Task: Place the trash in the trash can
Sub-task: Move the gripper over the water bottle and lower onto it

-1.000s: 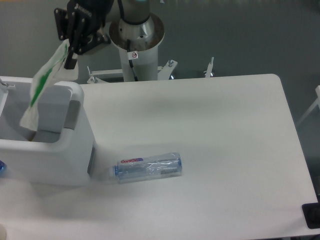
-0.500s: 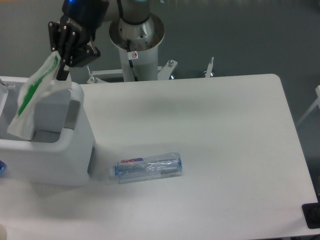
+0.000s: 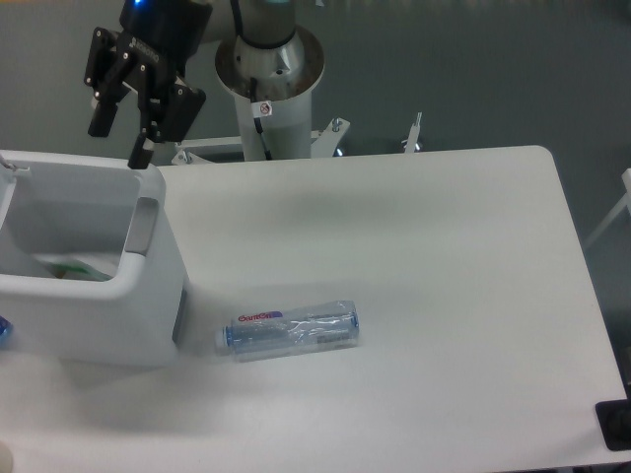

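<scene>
Gripper [image 3: 118, 140] spread, holding nothing, above the trash can's [image 3: 148, 286] far rim — bag [image 3: 74, 267] inside (partly hidden); bottle [image 3: 289, 330] lies just right.

Even, cool overhead light; the white tabletop surface [image 3: 414, 256] shows faint soft shadows, mild glare, and slight overall softness.

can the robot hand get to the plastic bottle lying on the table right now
Probably yes. The bottle lies on its side on open table, apart from the trash can, with nothing over it. The hand is open and empty above the can's far rim, so the way down looks free.
</scene>
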Motion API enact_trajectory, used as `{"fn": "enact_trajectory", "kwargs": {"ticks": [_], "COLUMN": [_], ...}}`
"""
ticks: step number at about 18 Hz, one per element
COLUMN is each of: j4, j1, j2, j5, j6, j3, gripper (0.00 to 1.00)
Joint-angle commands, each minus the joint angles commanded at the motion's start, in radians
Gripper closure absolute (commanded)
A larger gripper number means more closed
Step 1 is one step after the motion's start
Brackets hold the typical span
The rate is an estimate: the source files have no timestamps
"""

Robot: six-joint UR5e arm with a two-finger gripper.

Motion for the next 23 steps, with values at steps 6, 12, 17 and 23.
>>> {"fn": "enact_trajectory", "kwargs": {"ticks": [6,12,17,23], "j4": [0.006,0.006,0.032,0.034], "j1": [0.115,0.213,0.244,0.23], "j2": [-0.054,-0.149,-0.248,-0.396], "j5": [0.002,0.002,0.014,0.233], "j6": [0.0,0.0,0.002,0.005], "j3": [0.0,0.012,0.054,0.144], "gripper": [0.0,0.0,0.0,0.0]}}
